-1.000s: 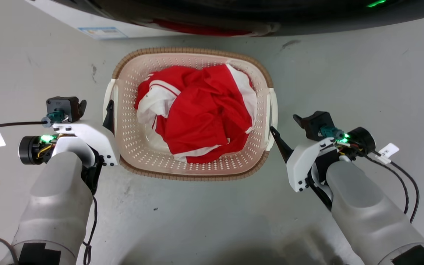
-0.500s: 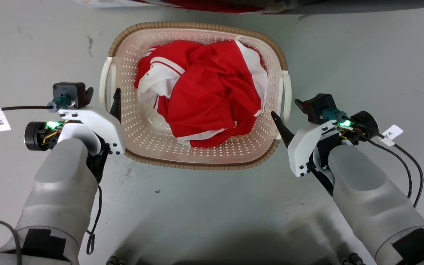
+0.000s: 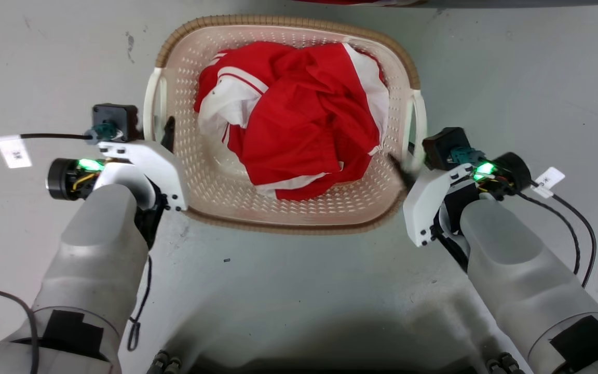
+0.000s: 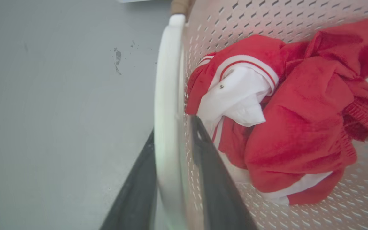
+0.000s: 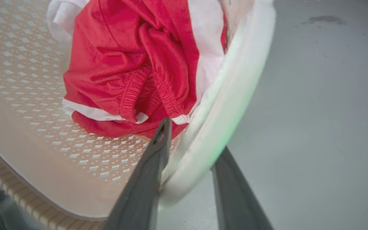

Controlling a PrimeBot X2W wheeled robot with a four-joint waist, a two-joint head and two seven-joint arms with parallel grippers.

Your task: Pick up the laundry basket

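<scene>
The laundry basket is cream with perforated walls, a brown rim and white side handles, and it holds crumpled red and white clothes. My left gripper is closing on the basket's left handle, with one dark finger on each side of the white bar in the left wrist view. On the other side, my right gripper is closing on the right handle, which its fingers straddle in the right wrist view. The basket wall and clothes lie inward of both grips.
Grey floor surrounds the basket. A dark edge of the washing machine runs along the top of the head view. Dark parts of my base show at the bottom edge. Cables hang off both wrists.
The camera has shifted and the washing machine has slid out of the top of the view. The basket looks larger and nearer. My right fingers are closing over the right handle.
</scene>
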